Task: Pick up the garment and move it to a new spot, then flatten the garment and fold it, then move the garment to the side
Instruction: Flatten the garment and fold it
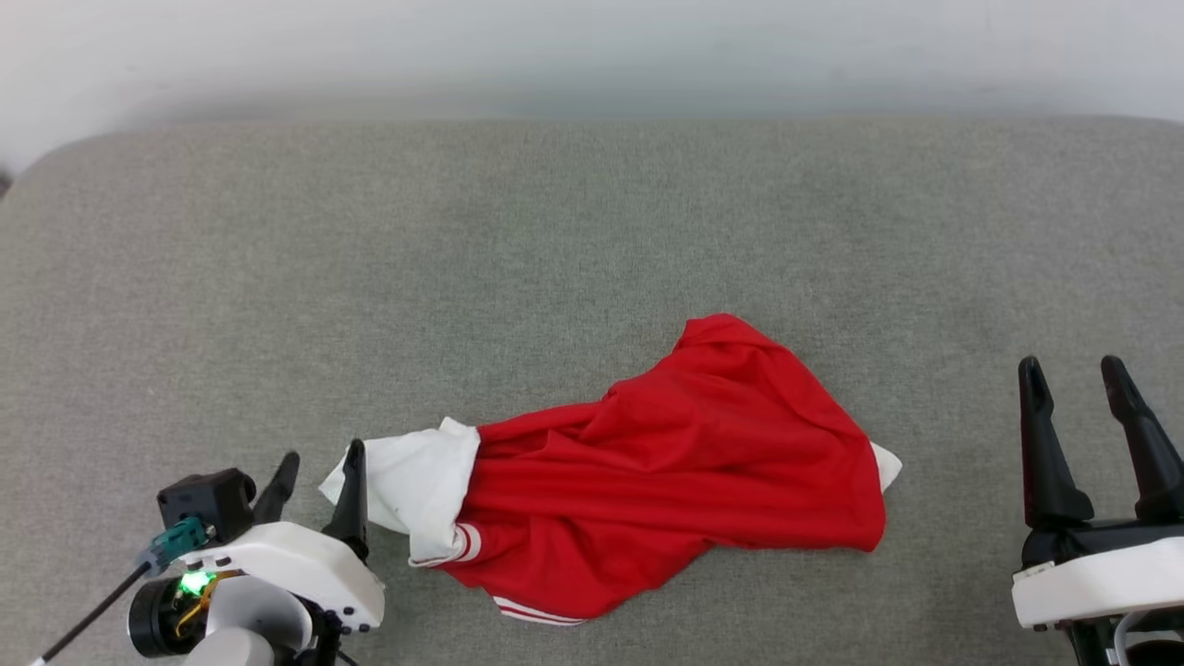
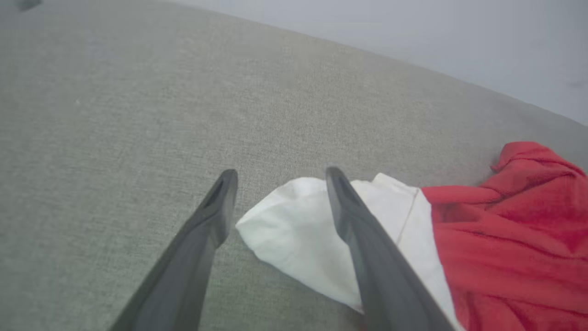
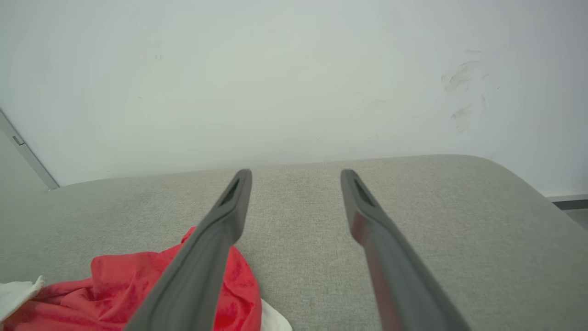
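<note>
Left wrist view has the left gripper [image 2: 280, 171] spread wide with nothing pinched. One finger sits over the white sleeve [image 2: 298, 220], can't tell if it touches. The garment [image 1: 675, 462] is a crumpled heap near the front of the grey padded surface [image 1: 592, 231]: red body, white sleeve at the left end, striped trim [image 1: 467, 543] peeking out. The right gripper [image 1: 1069, 363] is wide open too, empty, well apart from it. Loads of bare room behind, up to the rounded back edge by the wall [image 1: 592, 46].
</note>
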{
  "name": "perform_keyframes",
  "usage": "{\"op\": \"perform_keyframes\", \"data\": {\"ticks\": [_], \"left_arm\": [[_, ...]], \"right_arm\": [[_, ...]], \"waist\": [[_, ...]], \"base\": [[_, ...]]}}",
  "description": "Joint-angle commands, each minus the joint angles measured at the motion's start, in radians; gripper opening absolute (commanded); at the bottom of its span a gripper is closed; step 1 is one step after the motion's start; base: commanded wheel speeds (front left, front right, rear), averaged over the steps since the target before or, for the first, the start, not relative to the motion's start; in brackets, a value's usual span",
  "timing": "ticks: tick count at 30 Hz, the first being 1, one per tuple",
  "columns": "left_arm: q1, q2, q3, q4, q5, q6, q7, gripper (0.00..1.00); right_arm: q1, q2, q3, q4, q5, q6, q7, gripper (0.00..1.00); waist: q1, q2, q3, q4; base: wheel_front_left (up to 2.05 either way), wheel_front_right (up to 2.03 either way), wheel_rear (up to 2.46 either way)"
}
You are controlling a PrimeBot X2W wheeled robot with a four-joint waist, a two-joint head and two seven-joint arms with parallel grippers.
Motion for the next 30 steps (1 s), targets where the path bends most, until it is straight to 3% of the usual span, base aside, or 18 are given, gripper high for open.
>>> {"op": "perform_keyframes", "data": {"ticks": [1, 7, 15, 22, 26, 30], "left_arm": [[-0.014, -0.007, 0.003, -0.004, 0.026, 0.005, -0.046, 1.0], [-0.036, -0.002, -0.012, -0.06, 0.121, 0.032, -0.153, 1.0], [0.0, -0.003, -0.025, -0.19, 0.199, 0.077, -0.188, 1.0], [0.03, 0.006, -0.037, -0.269, 0.218, 0.106, -0.178, 1.0], [0.013, -0.001, -0.049, -0.286, 0.221, 0.099, -0.174, 1.0], [-0.011, -0.01, -0.054, -0.292, 0.224, 0.094, -0.178, 1.0]], "right_arm": [[0.015, 0.001, -0.001, -0.002, -0.002, -0.001, 0.007, 1.0], [0.05, 0.001, -0.021, 0.01, 0.011, 0.0, 0.037, 1.0], [0.101, 0.001, -0.082, 0.05, 0.029, 0.0, 0.141, 1.0], [0.076, -0.053, -0.074, 0.136, 0.077, 0.0, 0.396, 1.0], [0.01, -0.114, -0.034, 0.211, 0.119, 0.0, 0.546, 1.0], [-0.058, -0.154, 0.003, 0.272, 0.151, -0.001, 0.623, 1.0]], "waist": [[0.0, -0.0001, -0.024, -0.001], [0.0, -0.0001, -0.072, -0.012], [0.0, -0.0001, -0.099, -0.025], [0.0, -0.0001, -0.09, -0.012], [0.0, -0.0001, -0.064, 0.016], [0.0, -0.0001, -0.034, 0.044]], "base": [[0.0, 0.0, 0.0], [0.0, 0.0, 0.0], [0.0, 0.0, 0.0], [0.0, 0.0, 0.0], [0.0, 0.0, 0.0], [0.0, 0.0, 0.0]]}}
